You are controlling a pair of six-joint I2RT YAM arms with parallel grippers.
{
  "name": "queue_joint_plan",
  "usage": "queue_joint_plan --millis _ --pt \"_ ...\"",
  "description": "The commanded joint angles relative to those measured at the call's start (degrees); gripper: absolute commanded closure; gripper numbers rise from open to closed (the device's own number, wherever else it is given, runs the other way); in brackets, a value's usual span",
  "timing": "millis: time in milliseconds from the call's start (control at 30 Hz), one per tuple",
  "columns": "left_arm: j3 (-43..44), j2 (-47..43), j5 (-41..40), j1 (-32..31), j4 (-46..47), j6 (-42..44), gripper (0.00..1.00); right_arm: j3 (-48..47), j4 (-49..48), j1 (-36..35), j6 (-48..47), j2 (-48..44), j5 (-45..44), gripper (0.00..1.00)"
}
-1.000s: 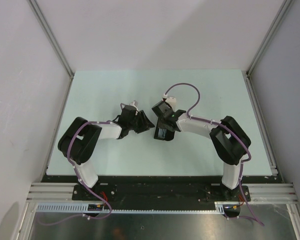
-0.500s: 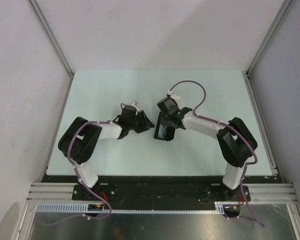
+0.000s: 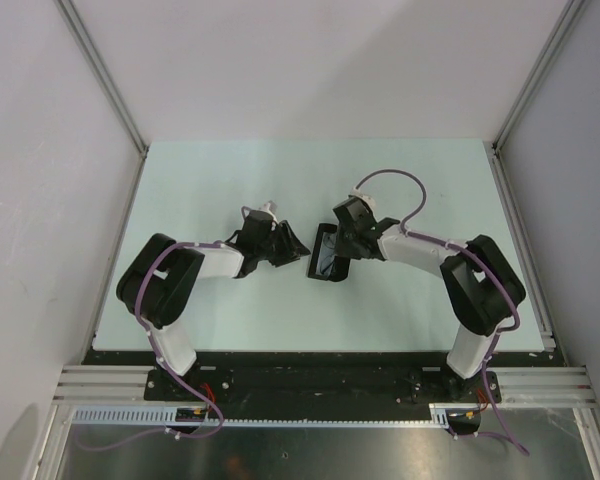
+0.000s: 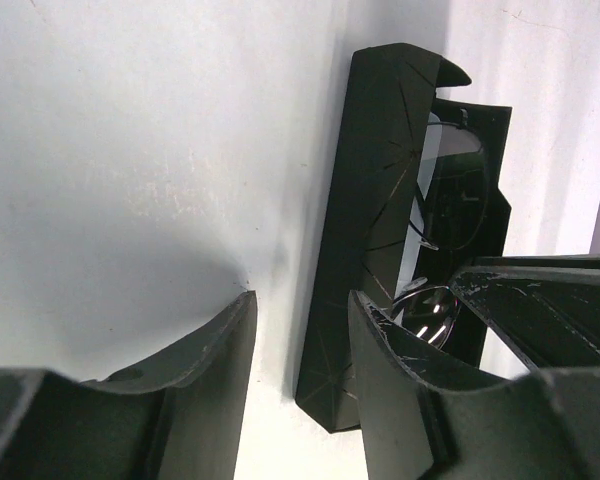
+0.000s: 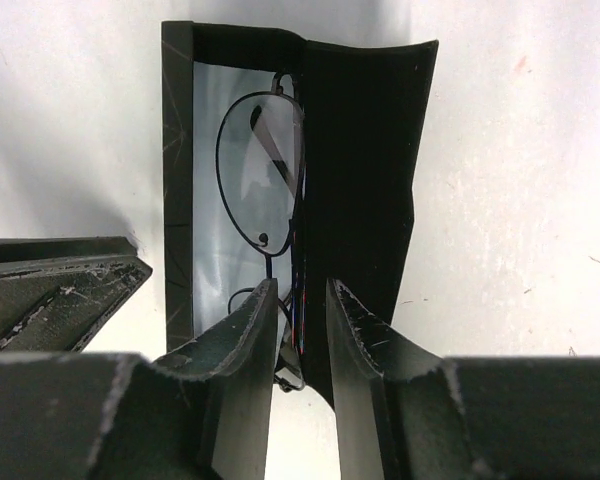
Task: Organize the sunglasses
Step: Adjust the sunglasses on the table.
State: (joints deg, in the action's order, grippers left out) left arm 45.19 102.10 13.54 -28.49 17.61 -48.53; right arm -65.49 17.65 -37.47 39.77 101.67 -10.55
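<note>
Black oblong case (image 3: 327, 256) lies open near the middle of the table (image 3: 200, 180); in the right wrist view its flap (image 5: 365, 150) stands on the 3 o'clock side. Sunglasses (image 5: 256, 170) are inside the case, resting on the pale inner panel (image 5: 208, 200) with the frame lying along the centre fold (the lower lens is partly hidden behind a finger). Placement is therefore judged complete. The remaining work, as far as can be judged, is to fold the flap over the frame and shut the case. Left gripper (image 4: 302, 300) sits at the case's 9 o'clock in the top view, jaws released with bare table between them, grasping nothing. Right gripper (image 5: 300, 292) hovers at the case's 2 o'clock, jaws narrowly parted over the fold; whether they pinch the frame cannot be told
</note>
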Motion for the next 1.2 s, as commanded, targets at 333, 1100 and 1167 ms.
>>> queue_joint_plan --millis 333,1100,1167 --pt "-0.63 1.78 -0.27 -0.34 -3.54 1.07 0.52 8.19 -13.69 3.63 0.4 -5.51 9.93 0.73" --pt "-0.8 2.05 0.43 -0.25 -3.54 1.25 0.52 9.6 -16.86 5.22 1.8 -4.9 15.29 0.77" --pt "-0.89 2.22 0.35 -0.34 -3.54 1.34 0.52 9.68 -17.12 5.31 1.89 -4.38 16.34 0.76"
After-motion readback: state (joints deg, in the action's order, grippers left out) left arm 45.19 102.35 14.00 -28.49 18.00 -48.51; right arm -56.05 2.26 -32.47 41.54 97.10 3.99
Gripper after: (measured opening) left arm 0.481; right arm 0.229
